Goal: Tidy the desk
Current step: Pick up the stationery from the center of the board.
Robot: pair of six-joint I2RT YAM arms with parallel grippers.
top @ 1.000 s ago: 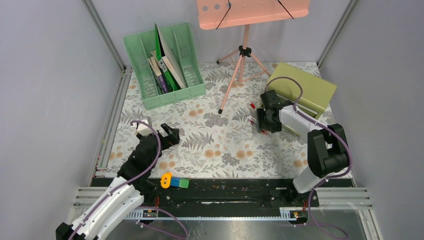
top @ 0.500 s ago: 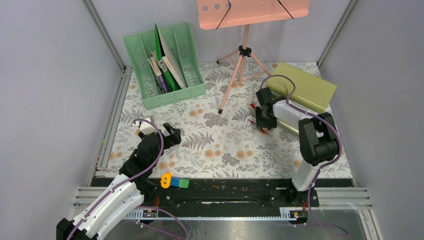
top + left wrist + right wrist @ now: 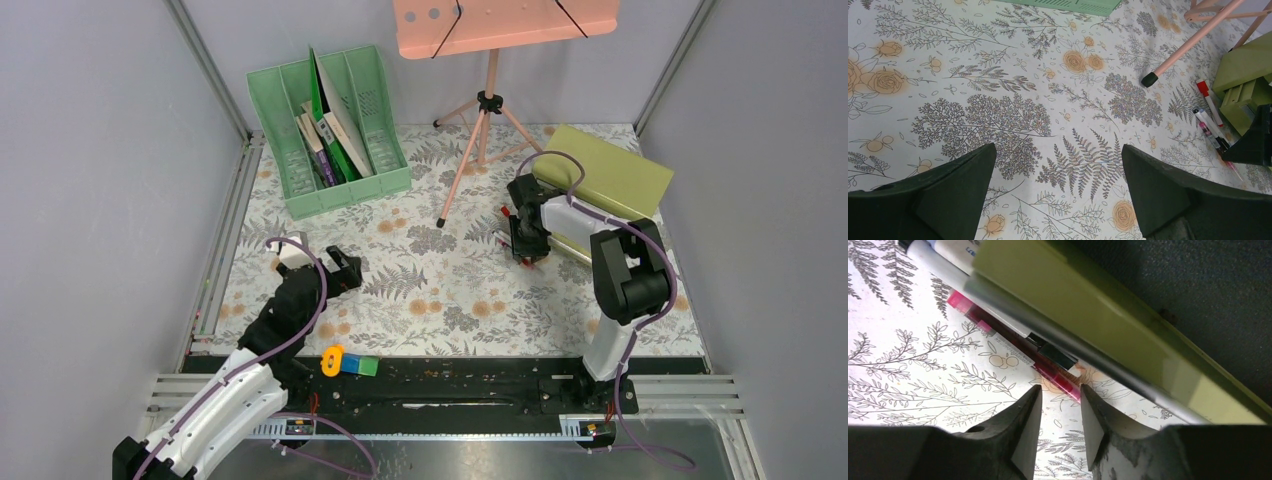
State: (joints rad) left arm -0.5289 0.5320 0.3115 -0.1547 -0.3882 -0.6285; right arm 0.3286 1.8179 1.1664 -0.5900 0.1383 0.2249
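The counter (image 3: 440,300) is a flat square under pale cloth printed with grey ferns and orange flowers, edged by aluminium rails (image 3: 222,250) and grey walls. The left end effector (image 3: 338,268) hovers over its left side, dark blunt fingers (image 3: 948,185) spread wide with only printed cloth between them. The right end effector (image 3: 527,248) sits low at the front edge of the olive-green drawer box (image 3: 612,178). Its 2 wedge-shaped fingers (image 3: 1023,420) stand close with a narrow slit, closing on a red pen. The translucent red pen (image 3: 1013,352) and other slim markers (image 3: 1209,125) lie against the box's smooth base. A pink stand (image 3: 470,150) plants a rubber-tipped leg (image 3: 1149,79) mid-counter, between the box and the green slotted file rack (image 3: 330,150) at far left.
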